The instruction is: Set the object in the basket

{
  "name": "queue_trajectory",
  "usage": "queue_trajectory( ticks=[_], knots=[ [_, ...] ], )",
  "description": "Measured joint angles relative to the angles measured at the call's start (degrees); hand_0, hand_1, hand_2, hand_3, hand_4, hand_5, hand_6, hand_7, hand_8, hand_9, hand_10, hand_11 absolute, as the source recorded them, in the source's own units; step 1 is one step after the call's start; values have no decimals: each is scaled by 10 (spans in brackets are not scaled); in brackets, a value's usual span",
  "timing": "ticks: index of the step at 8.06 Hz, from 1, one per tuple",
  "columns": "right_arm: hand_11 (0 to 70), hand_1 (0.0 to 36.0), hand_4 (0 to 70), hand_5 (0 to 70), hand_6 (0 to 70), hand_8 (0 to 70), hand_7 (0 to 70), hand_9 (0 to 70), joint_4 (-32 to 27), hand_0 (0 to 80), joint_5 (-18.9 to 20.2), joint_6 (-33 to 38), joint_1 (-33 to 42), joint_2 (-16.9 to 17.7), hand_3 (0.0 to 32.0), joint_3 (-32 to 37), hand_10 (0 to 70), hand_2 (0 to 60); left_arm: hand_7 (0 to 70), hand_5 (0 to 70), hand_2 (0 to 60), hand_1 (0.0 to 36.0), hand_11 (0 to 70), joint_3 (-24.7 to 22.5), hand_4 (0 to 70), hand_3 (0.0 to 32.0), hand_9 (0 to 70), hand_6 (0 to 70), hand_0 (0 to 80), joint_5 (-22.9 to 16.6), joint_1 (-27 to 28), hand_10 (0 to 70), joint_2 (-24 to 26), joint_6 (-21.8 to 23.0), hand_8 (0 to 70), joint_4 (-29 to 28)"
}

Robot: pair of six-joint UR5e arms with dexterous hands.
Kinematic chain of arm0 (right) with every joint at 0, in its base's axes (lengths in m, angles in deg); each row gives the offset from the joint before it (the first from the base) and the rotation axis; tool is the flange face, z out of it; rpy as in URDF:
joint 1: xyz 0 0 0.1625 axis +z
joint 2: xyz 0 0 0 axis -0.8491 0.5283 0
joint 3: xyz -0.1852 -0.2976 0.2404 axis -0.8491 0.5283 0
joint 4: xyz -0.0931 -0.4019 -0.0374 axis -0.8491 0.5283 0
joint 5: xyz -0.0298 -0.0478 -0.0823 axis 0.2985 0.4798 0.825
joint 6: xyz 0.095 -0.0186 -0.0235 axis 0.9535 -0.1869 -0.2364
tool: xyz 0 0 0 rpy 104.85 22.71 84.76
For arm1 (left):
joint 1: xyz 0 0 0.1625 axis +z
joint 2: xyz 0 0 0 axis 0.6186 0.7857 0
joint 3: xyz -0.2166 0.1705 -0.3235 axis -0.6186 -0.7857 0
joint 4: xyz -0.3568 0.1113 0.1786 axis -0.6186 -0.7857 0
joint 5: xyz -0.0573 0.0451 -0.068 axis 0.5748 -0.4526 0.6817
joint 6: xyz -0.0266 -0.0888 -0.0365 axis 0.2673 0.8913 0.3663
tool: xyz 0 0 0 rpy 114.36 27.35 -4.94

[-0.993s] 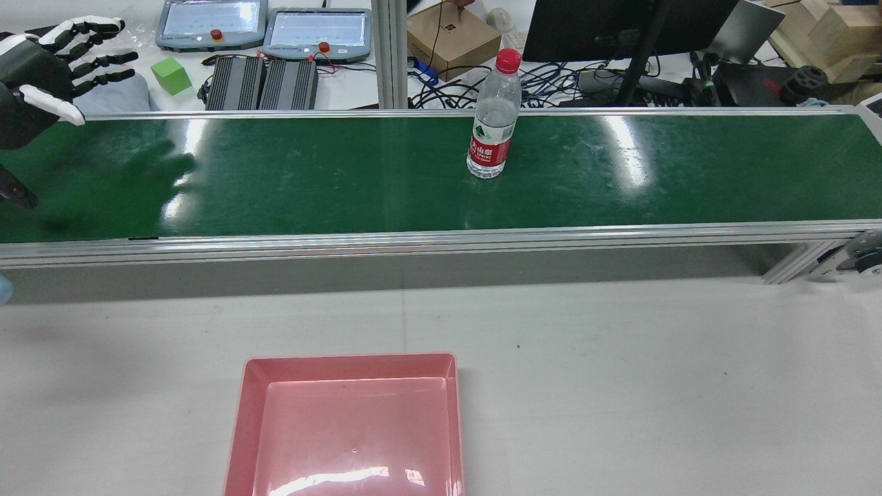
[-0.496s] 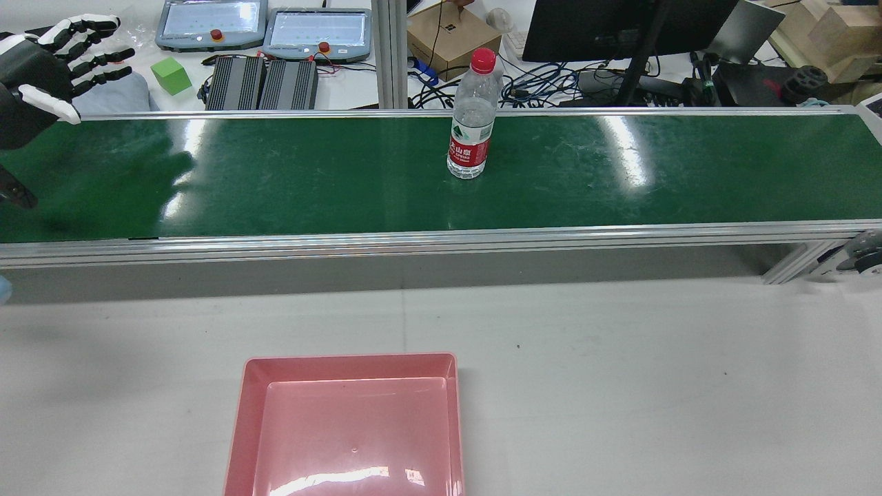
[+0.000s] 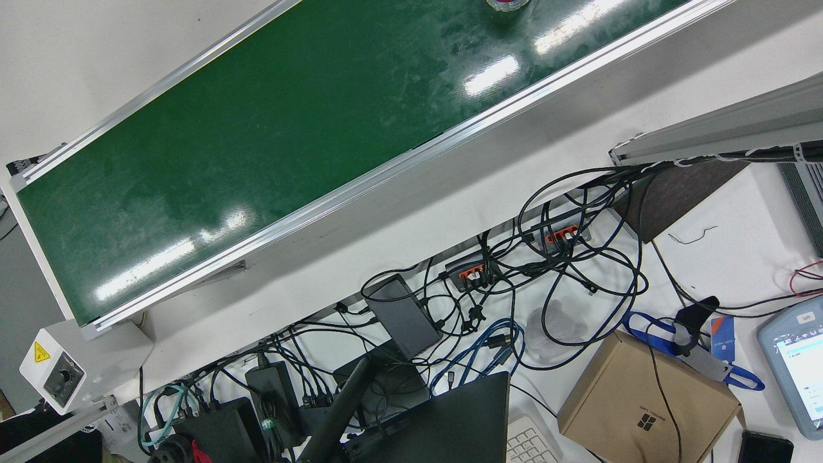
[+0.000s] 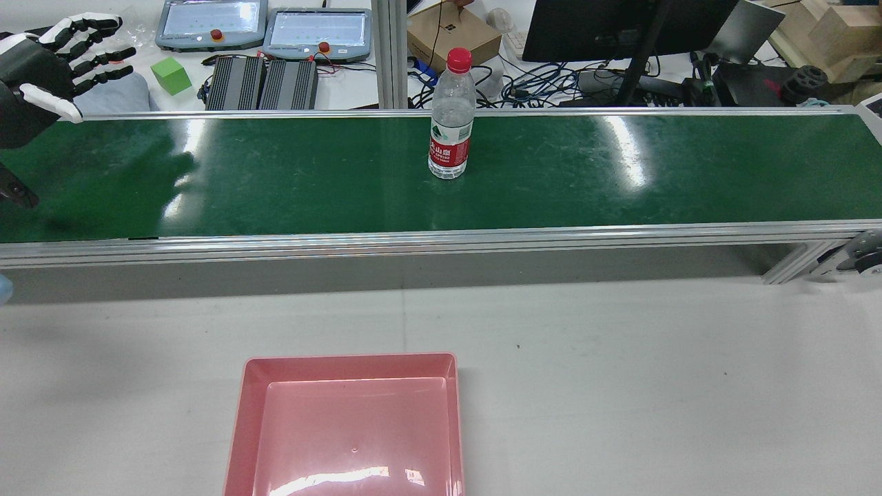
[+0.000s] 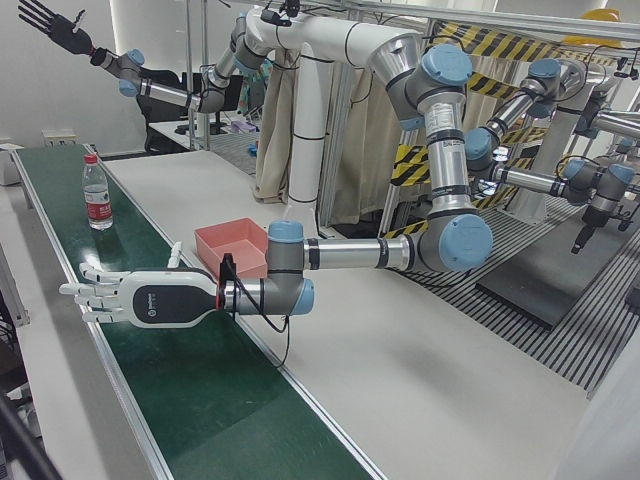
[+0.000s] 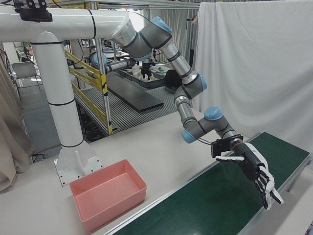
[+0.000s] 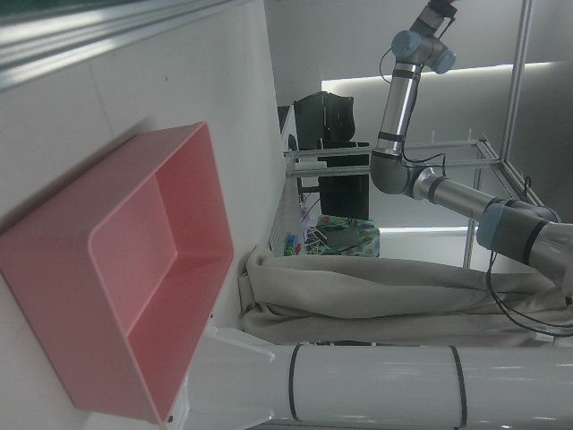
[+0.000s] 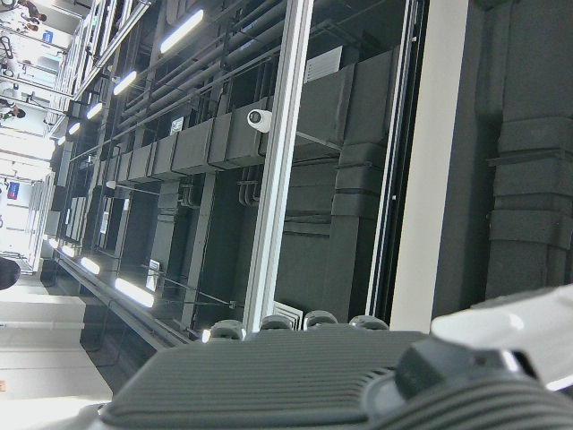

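Standing clear red-capped water bottle

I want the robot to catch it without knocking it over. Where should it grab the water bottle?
Probably around the water bottle at its red label, the fingers wrapping its round body from the side. It stands upright on the green belt, tall and narrow, so a push near the cap could tip it. The left hand waits open, off to one side.

White curtains hang beside the pale bench, yellow-black striped guard rails stand farther back, and ceiling strip lights glow overhead.
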Motion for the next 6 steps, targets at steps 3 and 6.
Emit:
queue_trajectory(
  ticks=[3, 6],
  knots=[
    [0, 0, 0, 0, 0, 0, 0, 0, 0, 0, 0, 0, 0, 0, 0, 0, 0, 0, 53, 321, 0, 47, 139, -2, 36, 90, 142, 63, 572, 1, 0, 87, 1, 1, 144, 1],
    [0, 0, 0, 0, 0, 0, 0, 0, 0, 0, 0, 0, 0, 0, 0, 0, 0, 0, 55, 305, 0, 34, 164, -35, 18, 116, 124, 49, 580, 3, 4, 103, -4, -2, 130, 17]
  ],
)
